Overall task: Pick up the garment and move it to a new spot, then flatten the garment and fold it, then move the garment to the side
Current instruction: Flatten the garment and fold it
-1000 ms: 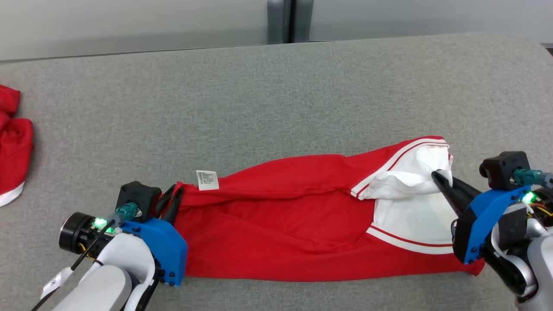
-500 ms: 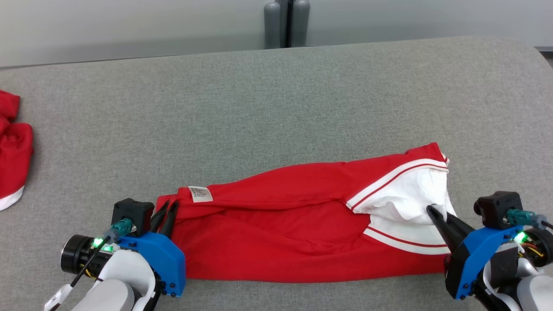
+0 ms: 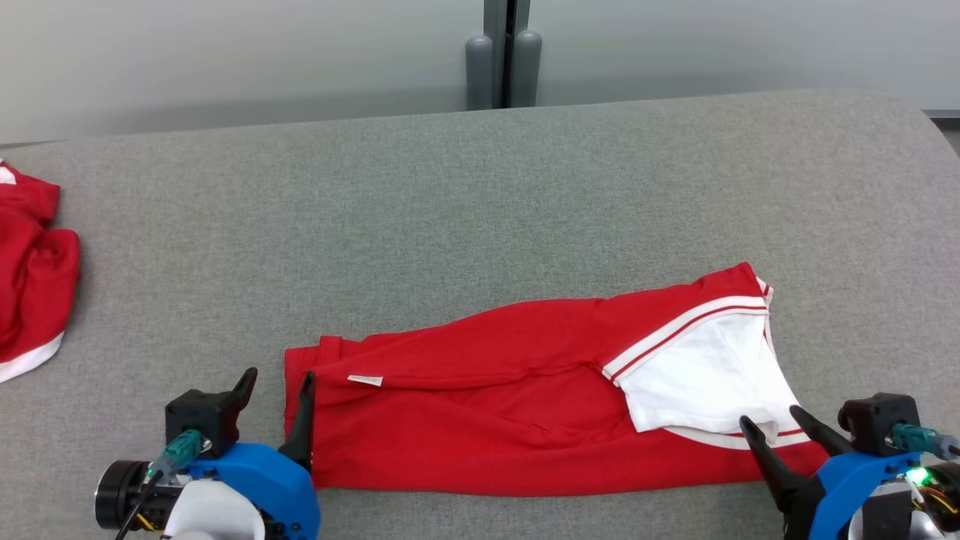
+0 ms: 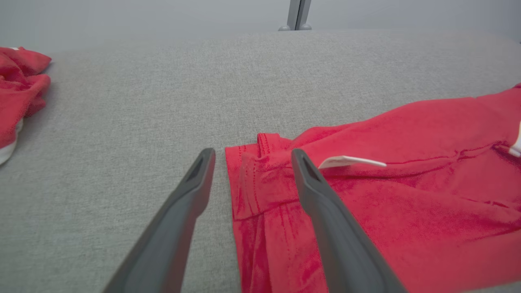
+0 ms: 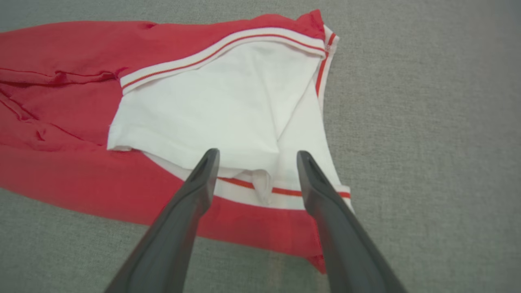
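Garment (image 3: 487,405) lies flat on worktop (image 3: 450,210); left claw (image 3: 278,373), spread apart, straddles its 9 o'clock edge; right claw (image 3: 768,415), apart, at 4 o'clock corner.

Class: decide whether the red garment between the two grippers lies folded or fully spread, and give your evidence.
Folded lengthwise. The red garment lies as a long narrow band, one layer lapped over another.

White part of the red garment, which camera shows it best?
Right wrist view: the white part lies close and large, its creases and striped trim clear. The head view shows it smaller; the left wrist view catches only a sliver.
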You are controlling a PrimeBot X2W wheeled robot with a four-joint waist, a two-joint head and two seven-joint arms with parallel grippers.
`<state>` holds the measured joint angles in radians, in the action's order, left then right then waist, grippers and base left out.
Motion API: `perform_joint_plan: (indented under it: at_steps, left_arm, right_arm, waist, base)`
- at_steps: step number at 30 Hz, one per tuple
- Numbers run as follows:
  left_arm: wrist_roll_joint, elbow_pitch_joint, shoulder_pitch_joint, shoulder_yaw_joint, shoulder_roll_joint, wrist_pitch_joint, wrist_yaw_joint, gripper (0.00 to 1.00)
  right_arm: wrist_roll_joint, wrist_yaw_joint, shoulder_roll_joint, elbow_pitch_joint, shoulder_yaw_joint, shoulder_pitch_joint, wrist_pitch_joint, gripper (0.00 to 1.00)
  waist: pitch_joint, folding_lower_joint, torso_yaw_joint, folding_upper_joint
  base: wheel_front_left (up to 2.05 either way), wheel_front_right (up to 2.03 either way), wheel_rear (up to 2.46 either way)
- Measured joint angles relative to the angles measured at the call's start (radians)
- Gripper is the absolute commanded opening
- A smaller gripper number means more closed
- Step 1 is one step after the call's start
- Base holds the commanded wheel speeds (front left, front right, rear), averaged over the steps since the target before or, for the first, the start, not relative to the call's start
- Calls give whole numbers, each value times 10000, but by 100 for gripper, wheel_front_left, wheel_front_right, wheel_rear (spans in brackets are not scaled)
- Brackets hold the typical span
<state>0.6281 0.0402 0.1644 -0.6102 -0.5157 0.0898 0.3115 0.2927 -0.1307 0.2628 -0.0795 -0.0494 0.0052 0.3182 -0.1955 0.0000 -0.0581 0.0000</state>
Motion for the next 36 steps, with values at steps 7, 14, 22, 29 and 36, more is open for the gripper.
perform_joint_plan:
  at_steps: [7, 14, 22, 29, 36]
  left_arm:
    - [224, -430, -567, 571, 238, -955, 552, 100]
    - [291, -67, -560, 708, 828, -1538, 767, 100]
    - [322, 339, -377, 631, 1141, -1756, 757, 100]
    - [326, 535, -372, 610, 1237, -1885, 765, 100]
    - [370, 631, -323, 627, 1329, -2008, 759, 100]
  right_arm:
    - [-77, 0, -209, 391, 593, 409, 59, 100]
    - [-224, 0, -360, 439, 1110, 207, 245, 100]
    - [-539, 0, -376, -430, 1515, -575, 614, 100]
    - [-863, 0, -213, -2050, 1973, -1224, 988, 100]
    - [-1014, 0, -134, -3455, 2543, -1783, 1068, 100]
  waist:
    - [410, 0, 70, 0]
    - [790, -1, 287, -1]
    - [935, 0, 793, -1]
    - [796, 0, 1370, -1]
    - [475, 1, 1862, 0]
  base:
    - [0, 0, 0]
    - [0, 0, 0]
    - [0, 0, 0]
    - [0, 0, 0]
    - [0, 0, 0]
